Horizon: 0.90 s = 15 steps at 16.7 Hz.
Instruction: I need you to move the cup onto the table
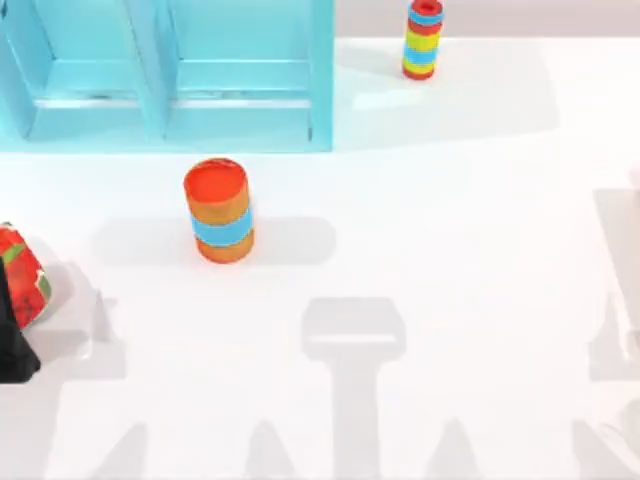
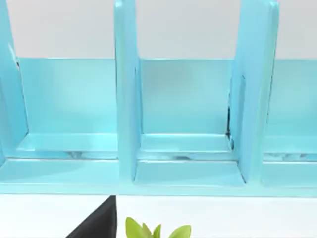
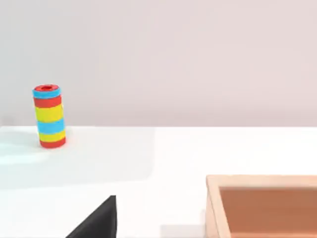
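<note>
The white bench [image 1: 450, 250] takes up most of the top view. A light-blue shelf [image 1: 240, 110] stands along its far edge toward the left. The compartments the left wrist camera faces hold nothing. At the right, the right wrist view catches the rim of a shallow wooden box [image 3: 213, 208] resting on the bench. An orange cylinder with a light-blue band [image 1: 222, 212] stands upright just in front of the shelf. A smaller cylinder striped red, yellow and blue [image 1: 423, 40] stands upright at the far edge, right of the shelf. A watermelon-patterned cup [image 1: 22, 275] sits tilted at the bench's left edge, touching or just beside a dark part of the left arm [image 1: 14, 345]. Of the left tool [image 2: 99, 223] and the right tool [image 3: 99, 223], each wrist view gives only a dark wedge, so one cannot tell whether either is released or clenched. Where the speckled white cup stands cannot be told from these pictures, nor which way it lies from either tool or how its long axis runs. The left arm looks straight into the shelf and the right arm looks past it. If the cup sits somewhere in that shelf, the left arm is probably the nearer one to fetch it down.
</note>
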Each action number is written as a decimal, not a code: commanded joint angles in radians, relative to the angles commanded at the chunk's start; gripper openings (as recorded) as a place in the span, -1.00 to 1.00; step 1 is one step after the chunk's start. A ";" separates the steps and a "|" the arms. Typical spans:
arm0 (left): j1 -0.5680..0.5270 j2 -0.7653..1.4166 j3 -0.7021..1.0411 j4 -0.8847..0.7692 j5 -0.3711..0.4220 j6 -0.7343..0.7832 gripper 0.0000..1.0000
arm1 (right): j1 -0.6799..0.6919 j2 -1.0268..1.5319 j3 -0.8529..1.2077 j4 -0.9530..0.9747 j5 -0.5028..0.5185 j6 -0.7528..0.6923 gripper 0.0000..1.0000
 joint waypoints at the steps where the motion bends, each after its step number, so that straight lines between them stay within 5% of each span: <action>1: 0.000 0.000 0.000 0.000 0.000 0.000 1.00 | 0.000 0.000 0.000 0.000 0.000 0.000 1.00; 7: 0.000 0.000 0.000 0.000 0.000 0.000 1.00 | -0.102 0.162 0.158 -0.154 0.002 -0.105 1.00; 15: 0.000 0.000 0.000 0.000 0.000 0.000 1.00 | -0.427 0.917 0.718 -0.788 0.003 -0.417 1.00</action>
